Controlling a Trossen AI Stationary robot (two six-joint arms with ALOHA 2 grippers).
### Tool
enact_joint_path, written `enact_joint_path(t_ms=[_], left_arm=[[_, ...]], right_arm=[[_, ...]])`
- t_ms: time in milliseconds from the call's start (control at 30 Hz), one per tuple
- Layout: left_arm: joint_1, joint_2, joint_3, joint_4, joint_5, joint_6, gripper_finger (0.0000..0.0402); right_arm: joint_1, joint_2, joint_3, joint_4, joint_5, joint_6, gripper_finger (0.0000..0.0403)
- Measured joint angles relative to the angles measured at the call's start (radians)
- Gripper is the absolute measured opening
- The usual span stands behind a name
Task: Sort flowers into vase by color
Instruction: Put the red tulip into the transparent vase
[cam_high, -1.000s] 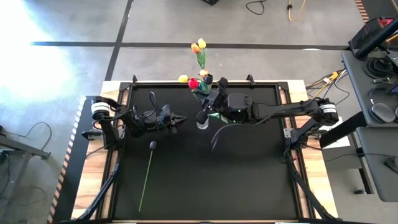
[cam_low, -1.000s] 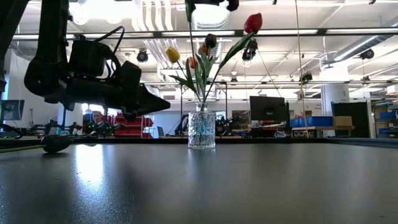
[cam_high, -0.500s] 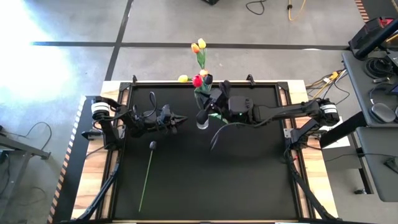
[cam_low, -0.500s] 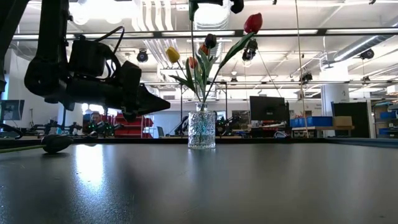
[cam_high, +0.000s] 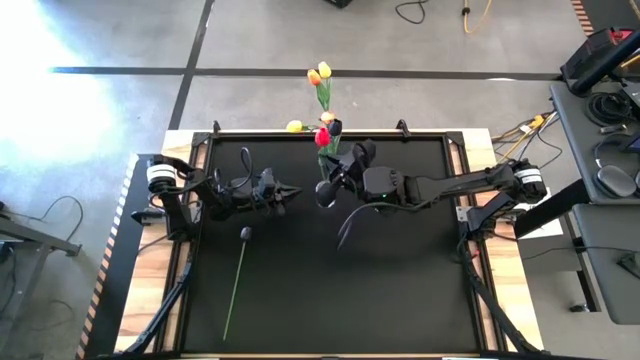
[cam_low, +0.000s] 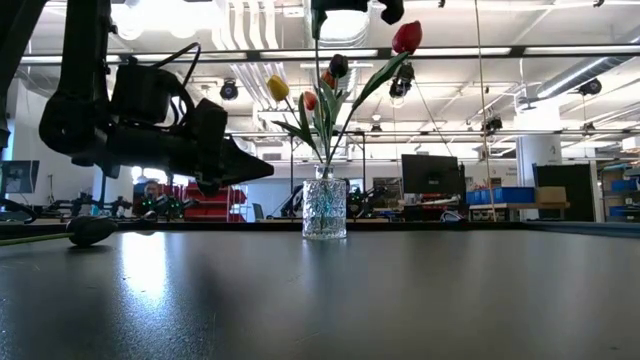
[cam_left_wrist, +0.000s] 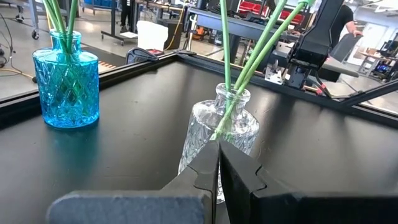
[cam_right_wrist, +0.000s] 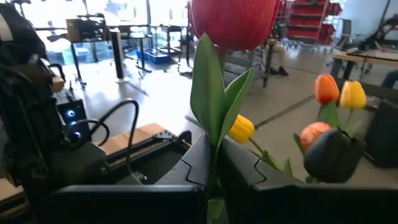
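Note:
A clear glass vase (cam_high: 325, 196) (cam_low: 325, 208) stands mid-table and holds green stems (cam_left_wrist: 225, 56). Behind it, near the far edge, a blue vase (cam_left_wrist: 65, 84) holds more stems. High above the clear vase, my right gripper (cam_high: 336, 174) (cam_right_wrist: 213, 165) is shut on a red tulip (cam_right_wrist: 233, 22). My left gripper (cam_high: 288, 192) (cam_left_wrist: 217, 171) hovers shut and level just left of the clear vase, touching nothing. A dark-headed flower (cam_high: 245, 233) lies flat on the table at the near left, its stem (cam_high: 233, 290) running toward the near edge. My right gripper pinches the red tulip's stem (cam_right_wrist: 214, 148) between its two fingers, just below the leaves and head. The fingers come in level from the table's right, across the stem. The tulip stands nearly upright, head above the fingers. Its stem (cam_low: 318, 70) runs down toward the clear vase's mouth.
Yellow (cam_low: 277, 88), orange (cam_low: 310, 100), dark (cam_low: 338, 66) and red (cam_low: 407, 37) heads stand over the vases. The black table (cam_high: 400, 290) has a raised frame along its edges (cam_high: 300, 133). Cables and equipment lie beyond the right edge (cam_high: 600, 90).
My right gripper has shifted a little toward the table's right edge and rolled about its own line. The red tulip's head has swung with it and the stem stands more upright, while its lower end has stayed at the clear vase.

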Motion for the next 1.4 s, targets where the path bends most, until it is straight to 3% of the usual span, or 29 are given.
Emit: enact_joint_path(t_ms=[1400], left_arm=[[0.0, 0.011, 0.0, 0.001, 0.0, -0.003, 0.0]], right_arm=[[-0.011, 0.034, -0.01, -0.11, 0.012, -0.064, 0.0025]])
